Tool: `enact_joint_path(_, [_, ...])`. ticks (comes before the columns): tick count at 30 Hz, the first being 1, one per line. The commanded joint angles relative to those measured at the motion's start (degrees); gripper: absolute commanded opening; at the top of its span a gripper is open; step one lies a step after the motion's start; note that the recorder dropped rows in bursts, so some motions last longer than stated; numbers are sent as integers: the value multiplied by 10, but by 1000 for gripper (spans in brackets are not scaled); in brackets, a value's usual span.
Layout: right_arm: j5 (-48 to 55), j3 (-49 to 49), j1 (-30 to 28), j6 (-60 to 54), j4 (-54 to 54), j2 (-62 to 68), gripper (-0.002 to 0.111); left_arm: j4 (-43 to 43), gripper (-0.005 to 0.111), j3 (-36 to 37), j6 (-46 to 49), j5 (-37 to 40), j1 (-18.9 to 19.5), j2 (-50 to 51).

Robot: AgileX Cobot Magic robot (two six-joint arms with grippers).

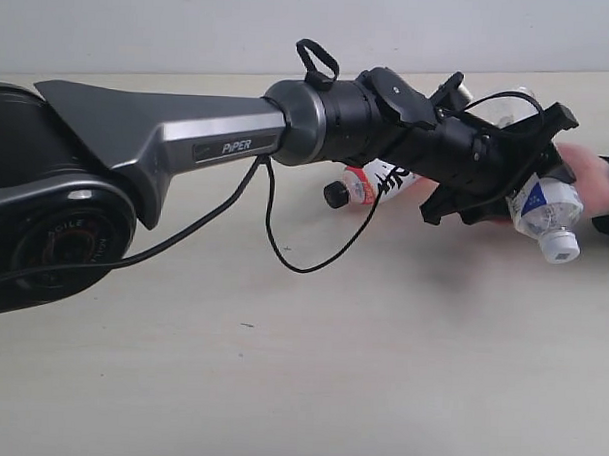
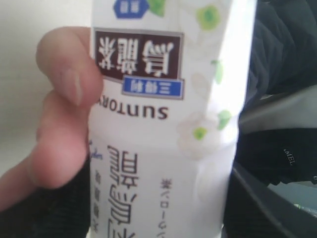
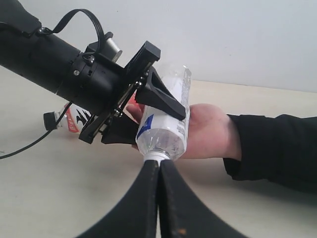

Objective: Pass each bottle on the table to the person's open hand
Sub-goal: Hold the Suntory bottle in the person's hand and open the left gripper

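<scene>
A blue-and-white bottle [image 1: 545, 206] lies slanted, cap down, across the person's open hand [image 1: 589, 178]. My left gripper [image 1: 517, 170] is shut on its body, one jaw on each side. In the left wrist view the bottle's white label [image 2: 163, 124] fills the frame, with the person's fingers [image 2: 64, 129] curled against it. The right wrist view shows the bottle [image 3: 166, 126] resting in the palm [image 3: 208, 131]. My right gripper [image 3: 159, 163] is shut and empty, well above the table, its tips pointing at the bottle's cap. A red-and-white bottle [image 1: 371, 183] with a black cap lies on the table [image 1: 330, 369] behind the left arm.
The left arm [image 1: 188, 134] stretches across the whole exterior view, with a loose black cable [image 1: 284, 247] hanging under it. The person's dark sleeve [image 3: 277, 148] enters from the right. Bits of other bottles [image 1: 524, 96] show behind the left gripper.
</scene>
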Motion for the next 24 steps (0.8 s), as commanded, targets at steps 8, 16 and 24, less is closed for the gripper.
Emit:
enact_joint_path(8, [-5, 3, 1, 0, 0, -4, 0, -6, 79, -3, 19, 5, 1, -1])
enact_joint_path(16, [-5, 3, 1, 0, 0, -4, 0, -4, 79, -3, 19, 26, 3, -1])
enact_joint_path(24, [-5, 3, 1, 0, 0, -4, 0, 2, 79, -3, 36, 81, 19, -1])
